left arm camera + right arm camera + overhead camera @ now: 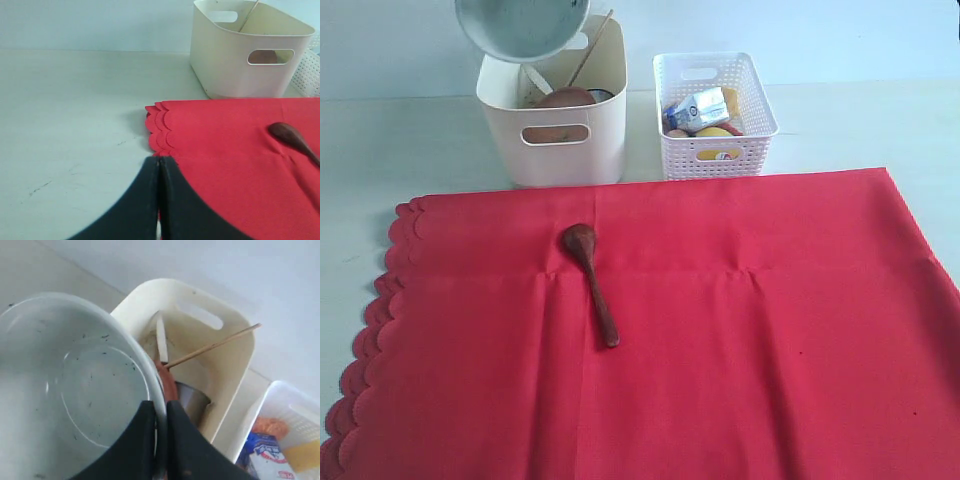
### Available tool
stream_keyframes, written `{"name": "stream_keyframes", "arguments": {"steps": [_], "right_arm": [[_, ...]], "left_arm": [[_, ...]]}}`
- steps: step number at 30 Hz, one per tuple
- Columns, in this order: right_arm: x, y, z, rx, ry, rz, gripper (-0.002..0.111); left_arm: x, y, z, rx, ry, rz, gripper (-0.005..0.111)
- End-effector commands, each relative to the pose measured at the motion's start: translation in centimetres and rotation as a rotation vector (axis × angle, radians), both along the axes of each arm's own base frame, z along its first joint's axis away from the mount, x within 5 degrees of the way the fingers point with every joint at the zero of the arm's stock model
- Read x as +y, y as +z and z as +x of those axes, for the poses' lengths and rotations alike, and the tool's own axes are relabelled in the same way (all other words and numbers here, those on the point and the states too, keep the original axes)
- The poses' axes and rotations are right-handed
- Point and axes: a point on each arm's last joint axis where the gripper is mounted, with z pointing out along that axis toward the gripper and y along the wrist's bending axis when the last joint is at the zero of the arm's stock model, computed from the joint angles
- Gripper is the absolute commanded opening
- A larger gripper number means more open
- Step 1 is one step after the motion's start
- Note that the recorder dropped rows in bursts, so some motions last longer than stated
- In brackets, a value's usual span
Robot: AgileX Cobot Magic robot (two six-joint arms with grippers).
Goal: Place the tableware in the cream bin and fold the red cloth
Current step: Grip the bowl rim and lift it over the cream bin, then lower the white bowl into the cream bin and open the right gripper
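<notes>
Right gripper (pixel 159 412): clamped on the rim of the bowl (pixel 75 390), one finger inside, one outside. The bowl hangs tilted in the air, partly over the bin (pixel 555 130); in the exterior view it sits at the top edge, its hollow facing the camera. It is pale, round and smooth, with dark specks scattered on the inner surface.

Bin contents seen past the bowl: a brown plate (pixel 565 98), a steel cup (pixel 192 397) and a chopstick (pixel 215 346) leaning across the rim.

Left gripper (pixel 159 165): jaws pressed together, nothing between them. It is well above the table, pointing toward the scalloped edge of the cloth (pixel 720 330).

The cloth is red, spread flat on the table (pixel 75 125), unfolded, with light crease lines; its scalloped edge is on the left of the exterior view. The spoon (pixel 590 280) lies on the cloth, dark wood, head toward the bin, well apart from both grippers.

A white basket (pixel 715 110) stands just beside the bin, holding a carton (pixel 698 105) and yellow items.
</notes>
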Motion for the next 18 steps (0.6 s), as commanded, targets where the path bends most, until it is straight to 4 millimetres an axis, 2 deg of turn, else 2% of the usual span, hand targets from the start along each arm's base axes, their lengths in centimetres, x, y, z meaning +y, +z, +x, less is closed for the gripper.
{"name": "stream_keyframes", "arguments": {"steps": [1, 6, 12, 18], "right_arm": [[-1.1, 0.4, 1.7, -0.061, -0.064, 0.092, 0.000], [-1.2, -2.7, 3.6, -0.046, -0.087, 0.087, 0.000], [-0.8, -6.3, 4.9, -0.008, -0.105, 0.066, 0.000], [-0.4, -8.4, 5.6, -0.001, -0.100, 0.065, 0.000]], "left_arm": [[0.0, 0.0, 0.0, -0.010, -0.003, -0.013, 0.000], [0.0, 0.0, 0.0, -0.010, -0.003, -0.013, 0.000], [0.0, 0.0, 0.0, -0.010, -0.003, -0.013, 0.000], [0.0, 0.0, 0.0, -0.010, -0.003, -0.013, 0.000]]}}
